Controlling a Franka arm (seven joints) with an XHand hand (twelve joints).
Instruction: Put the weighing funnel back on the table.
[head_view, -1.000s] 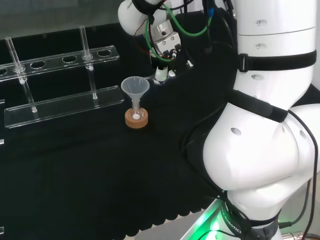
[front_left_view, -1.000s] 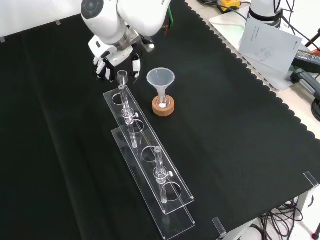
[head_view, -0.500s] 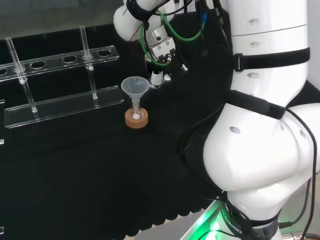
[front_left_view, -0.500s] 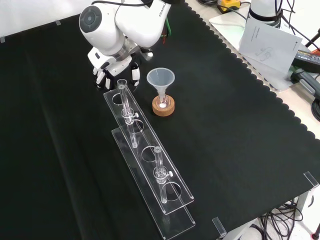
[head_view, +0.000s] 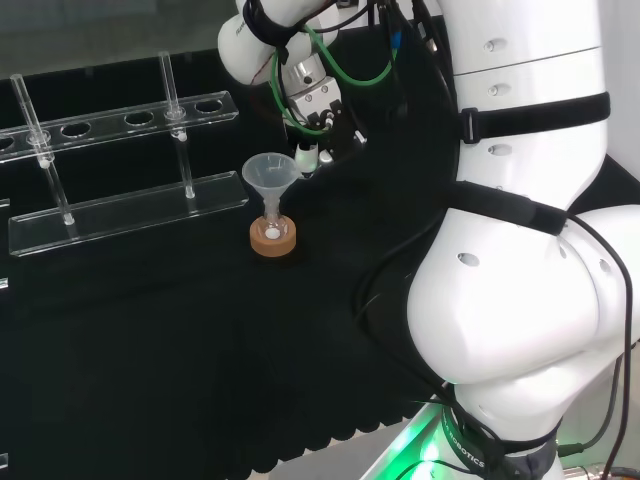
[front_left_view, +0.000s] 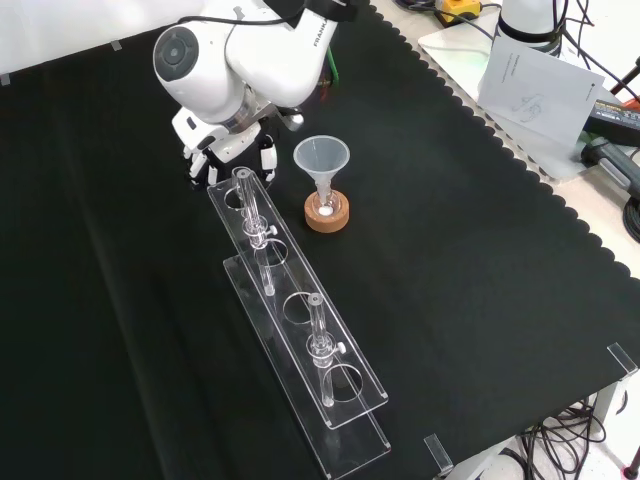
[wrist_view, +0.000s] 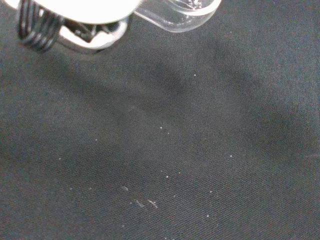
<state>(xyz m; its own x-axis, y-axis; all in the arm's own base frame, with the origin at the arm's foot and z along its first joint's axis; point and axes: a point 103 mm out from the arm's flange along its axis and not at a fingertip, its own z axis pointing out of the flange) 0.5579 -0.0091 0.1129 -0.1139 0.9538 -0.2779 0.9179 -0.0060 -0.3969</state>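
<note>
The weighing funnel (wrist_view: 181, 11) shows in the wrist view as a small clear piece close under the blurred white hand (wrist_view: 85, 6), a little above the black cloth. The hand (front_left_view: 232, 147) hangs low over the cloth just behind the far end of the clear rack (front_left_view: 300, 330), its fingers pointing down and curled. In the head view the hand (head_view: 303, 155) is right beside the big funnel (head_view: 270, 172), slightly behind it. In the front view the clear piece in the fingers is too faint to make out.
The big funnel (front_left_view: 320, 157) stands in a small flask on a cork ring (front_left_view: 327, 213), to the right of the hand in the front view. The clear rack (head_view: 120, 215) holds thin glass tubes. Papers and cables lie off the cloth at the front view's top right.
The hand has sunk toward the cloth and moved left in the head view, closer to the big funnel and the rack's end. The funnel and rack have not moved.
</note>
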